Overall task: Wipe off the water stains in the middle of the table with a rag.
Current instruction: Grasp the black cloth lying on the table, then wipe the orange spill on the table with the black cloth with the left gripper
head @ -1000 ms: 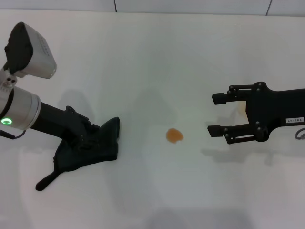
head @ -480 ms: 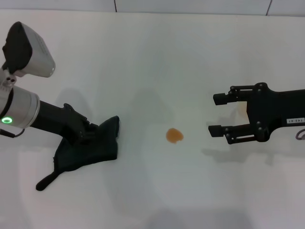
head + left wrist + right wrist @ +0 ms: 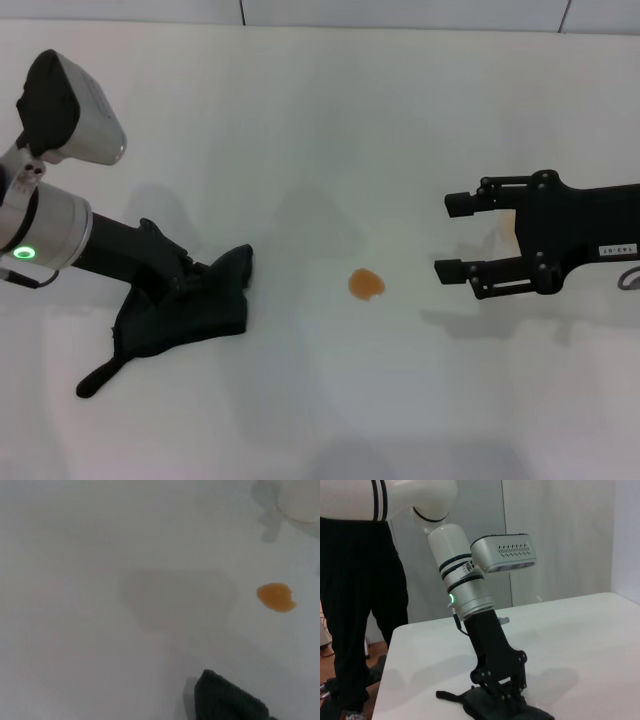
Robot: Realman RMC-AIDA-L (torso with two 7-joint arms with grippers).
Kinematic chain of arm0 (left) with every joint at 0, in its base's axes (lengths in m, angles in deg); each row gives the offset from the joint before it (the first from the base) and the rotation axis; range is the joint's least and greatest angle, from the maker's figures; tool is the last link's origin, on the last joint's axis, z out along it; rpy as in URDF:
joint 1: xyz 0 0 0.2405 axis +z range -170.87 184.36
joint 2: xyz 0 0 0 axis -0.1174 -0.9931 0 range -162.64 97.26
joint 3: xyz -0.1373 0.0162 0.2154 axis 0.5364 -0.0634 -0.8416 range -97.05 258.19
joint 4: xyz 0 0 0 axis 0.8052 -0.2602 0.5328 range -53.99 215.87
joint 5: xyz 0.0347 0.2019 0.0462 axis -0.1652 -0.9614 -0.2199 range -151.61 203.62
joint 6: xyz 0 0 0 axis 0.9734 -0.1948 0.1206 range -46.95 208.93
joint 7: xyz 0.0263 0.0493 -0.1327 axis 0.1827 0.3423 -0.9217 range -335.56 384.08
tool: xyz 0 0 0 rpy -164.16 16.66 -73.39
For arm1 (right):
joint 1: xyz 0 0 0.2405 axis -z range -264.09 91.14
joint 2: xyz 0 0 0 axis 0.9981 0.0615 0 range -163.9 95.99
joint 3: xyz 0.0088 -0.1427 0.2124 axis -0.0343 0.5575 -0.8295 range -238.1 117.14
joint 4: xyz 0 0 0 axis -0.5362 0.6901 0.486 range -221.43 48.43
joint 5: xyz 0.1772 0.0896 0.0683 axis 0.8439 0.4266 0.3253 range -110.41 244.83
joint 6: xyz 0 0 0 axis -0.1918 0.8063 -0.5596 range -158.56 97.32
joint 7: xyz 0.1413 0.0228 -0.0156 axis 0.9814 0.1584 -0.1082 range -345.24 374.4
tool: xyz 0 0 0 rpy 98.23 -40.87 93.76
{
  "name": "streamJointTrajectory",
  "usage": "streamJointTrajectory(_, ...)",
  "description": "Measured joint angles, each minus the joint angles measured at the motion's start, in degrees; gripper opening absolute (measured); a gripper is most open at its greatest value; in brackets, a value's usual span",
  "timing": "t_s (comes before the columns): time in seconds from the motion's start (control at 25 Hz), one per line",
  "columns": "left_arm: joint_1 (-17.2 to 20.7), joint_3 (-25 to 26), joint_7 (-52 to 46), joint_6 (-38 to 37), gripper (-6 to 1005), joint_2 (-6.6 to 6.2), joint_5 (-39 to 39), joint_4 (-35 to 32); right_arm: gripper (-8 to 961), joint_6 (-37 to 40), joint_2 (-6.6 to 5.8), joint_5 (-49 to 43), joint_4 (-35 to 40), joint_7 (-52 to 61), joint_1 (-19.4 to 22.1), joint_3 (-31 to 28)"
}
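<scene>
The left gripper (image 3: 185, 283) was clamped on the rag (image 3: 185, 315) at the table's (image 3: 320, 130) left, so dragging it right to the water stains (image 3: 366, 284) seemed next, the right gripper (image 3: 456, 238) idling open.

My head cam looks down on table (image 3: 320, 110). Left wrist cam low, close to tabletop. Right wrist cam faces left arm. All share rag (image 3: 185, 315).

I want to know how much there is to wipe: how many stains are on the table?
1. A single orange-brown blot, the water stains, lies mid-table, between the rag under the left gripper and the open right gripper. No others show.
</scene>
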State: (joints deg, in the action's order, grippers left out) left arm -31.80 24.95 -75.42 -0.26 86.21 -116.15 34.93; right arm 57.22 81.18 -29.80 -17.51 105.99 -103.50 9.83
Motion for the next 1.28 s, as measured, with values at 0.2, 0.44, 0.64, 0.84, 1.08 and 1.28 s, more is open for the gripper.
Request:
streamJointTrajectory(0.2,-0.5,-0.6,0.1,-0.7,98,0.00,0.3,0.1,754,0.2,0.00,0.4,0.0,0.0,0.0,0.0)
streamJointTrajectory(0.44,-0.5,-0.7,1.6,-0.5,89,0.17,1.5,-0.3,753,0.2,0.00,0.4,0.0,0.0,0.1,0.1)
streamJointTrajectory(0.64,-1.0,-2.2,2.3,0.0,72,0.18,3.8,-0.3,753,0.3,0.00,0.5,0.1,0.0,0.1,0.1)
streamJointTrajectory(0.84,-2.1,-2.5,3.4,2.9,72,0.22,7.0,0.1,752,0.3,0.00,0.5,0.1,0.0,0.0,0.1)
streamJointTrajectory(1.08,-3.2,-5.7,4.7,5.6,73,0.27,9.9,1.0,752,0.3,0.00,0.6,0.2,0.0,0.0,0.1)
streamJointTrajectory(1.28,-5.3,-10.3,5.9,10.3,73,0.29,12.9,4.3,753,0.3,0.00,0.9,0.2,0.0,0.0,0.1)
